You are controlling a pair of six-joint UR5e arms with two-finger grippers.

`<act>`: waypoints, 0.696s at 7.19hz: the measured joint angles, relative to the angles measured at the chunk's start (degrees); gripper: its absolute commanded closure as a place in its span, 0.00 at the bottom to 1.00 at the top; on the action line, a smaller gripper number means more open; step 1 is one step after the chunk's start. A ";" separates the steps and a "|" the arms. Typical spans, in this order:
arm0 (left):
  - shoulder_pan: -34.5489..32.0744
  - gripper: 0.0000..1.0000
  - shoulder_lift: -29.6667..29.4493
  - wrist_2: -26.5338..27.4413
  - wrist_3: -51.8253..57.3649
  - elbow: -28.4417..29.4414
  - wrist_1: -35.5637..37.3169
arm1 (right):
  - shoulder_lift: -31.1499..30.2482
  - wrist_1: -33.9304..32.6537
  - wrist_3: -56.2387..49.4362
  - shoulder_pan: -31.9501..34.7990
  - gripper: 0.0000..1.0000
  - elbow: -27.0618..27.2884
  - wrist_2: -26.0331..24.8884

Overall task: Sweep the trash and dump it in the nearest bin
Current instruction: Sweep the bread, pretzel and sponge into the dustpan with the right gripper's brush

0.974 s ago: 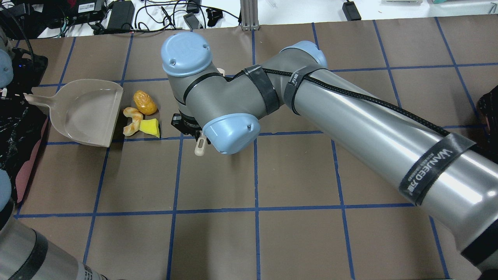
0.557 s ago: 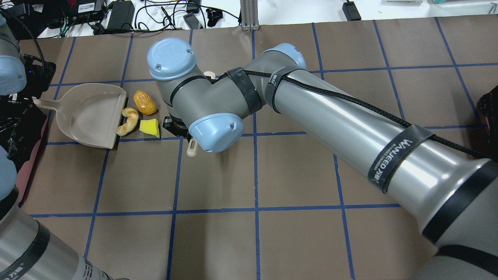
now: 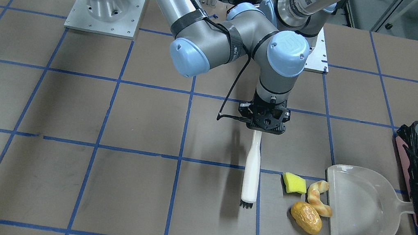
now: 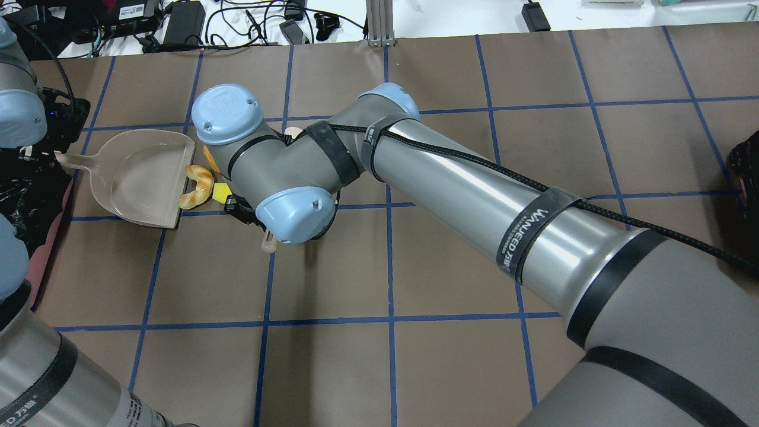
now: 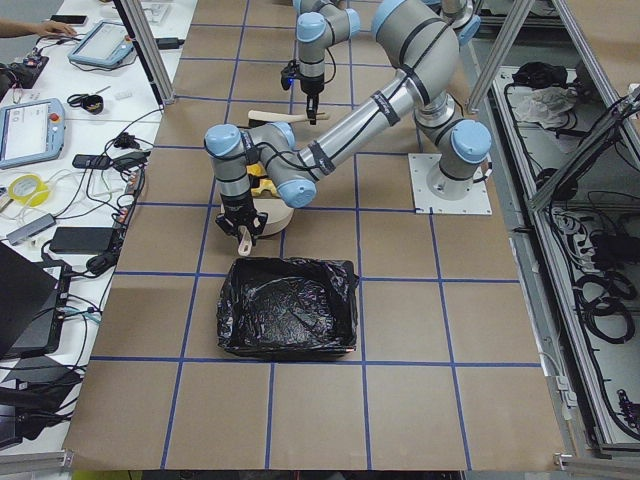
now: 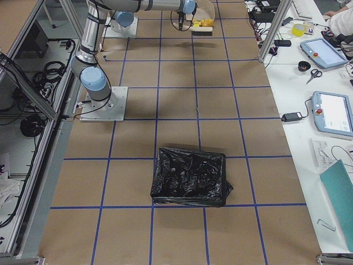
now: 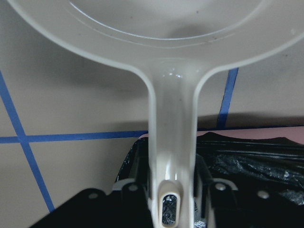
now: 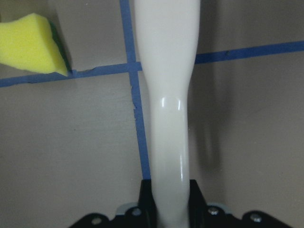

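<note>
The trash lies just off the lip of the white dustpan (image 3: 363,207): a yellow sponge wedge (image 3: 294,183), a beige twisted pastry (image 3: 318,197) touching the lip, and a golden-brown lump (image 3: 306,217). My right gripper (image 3: 266,120) is shut on the handle of a white brush (image 3: 251,173), whose bristles point away from the robot, a short gap from the sponge (image 8: 31,45). My left gripper (image 7: 172,204) is shut on the dustpan handle (image 7: 173,156). Right behind that gripper stands the pink-sided, black-lined bin (image 3: 405,147). In the overhead view my right wrist hides most of the lump.
A second black-bagged container (image 6: 190,176) sits far off at the table's right end. Cables and devices (image 4: 178,24) crowd the white bench beyond the table's far edge. My right forearm (image 4: 474,184) stretches across the middle of the brown, blue-taped table (image 3: 99,184).
My right arm has swung left, carrying the brush closer to the trash. The dustpan has slid right until its lip meets the pastry. The sponge has stayed in place.
</note>
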 measured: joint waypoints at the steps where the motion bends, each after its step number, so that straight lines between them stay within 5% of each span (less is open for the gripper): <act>1: 0.00 1.00 -0.26 0.01 -0.08 0.00 0.05 | 1.54 -0.06 0.85 0.49 1.00 -1.62 0.97; 5: 0.00 1.00 -0.98 -0.01 -0.43 0.23 0.76 | 9.20 -0.10 3.99 2.70 1.00 -10.52 2.30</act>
